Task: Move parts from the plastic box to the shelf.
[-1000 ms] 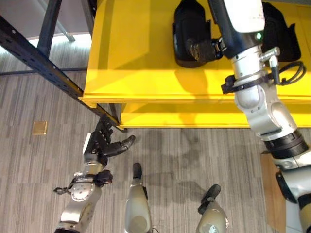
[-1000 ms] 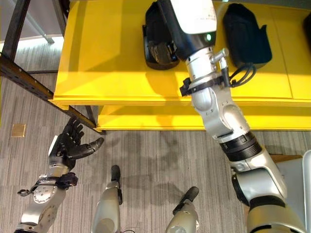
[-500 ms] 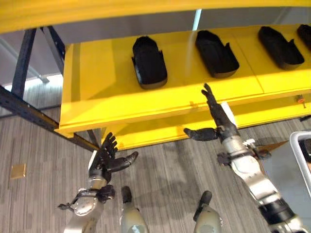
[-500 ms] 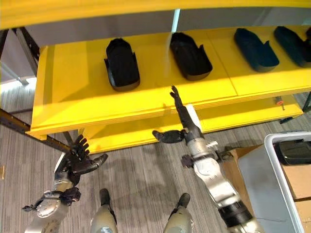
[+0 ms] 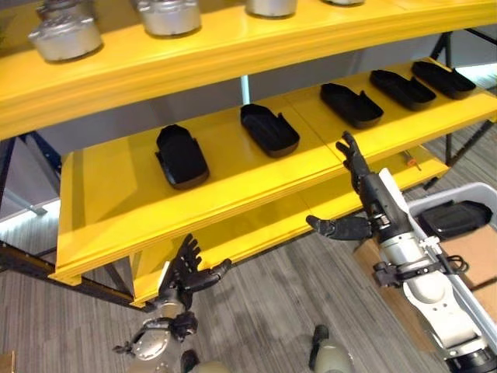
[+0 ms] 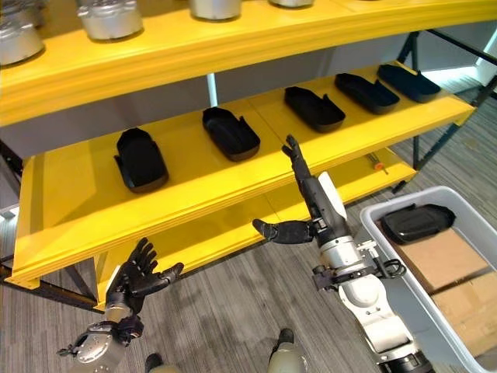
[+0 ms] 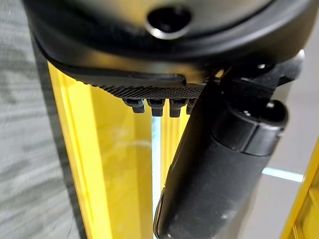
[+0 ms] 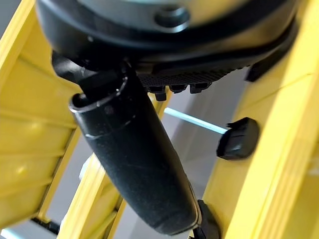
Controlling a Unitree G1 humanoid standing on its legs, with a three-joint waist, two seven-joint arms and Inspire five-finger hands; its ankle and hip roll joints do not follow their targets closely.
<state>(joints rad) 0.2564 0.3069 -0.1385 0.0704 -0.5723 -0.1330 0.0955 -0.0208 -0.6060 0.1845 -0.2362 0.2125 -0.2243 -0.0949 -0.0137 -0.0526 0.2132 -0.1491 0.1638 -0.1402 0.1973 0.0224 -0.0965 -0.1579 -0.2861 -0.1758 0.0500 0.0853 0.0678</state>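
Before the yellow shelf [image 6: 194,175] bearing black parts [image 6: 230,133], the right hand [image 6: 317,211] and left hand [image 6: 136,281] are spread wide, empty, beside a plastic box [image 6: 435,311].

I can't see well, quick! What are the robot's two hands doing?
Left hand: open, fingers spread, holding nothing.
Right hand: open, fingers straight, holding nothing.
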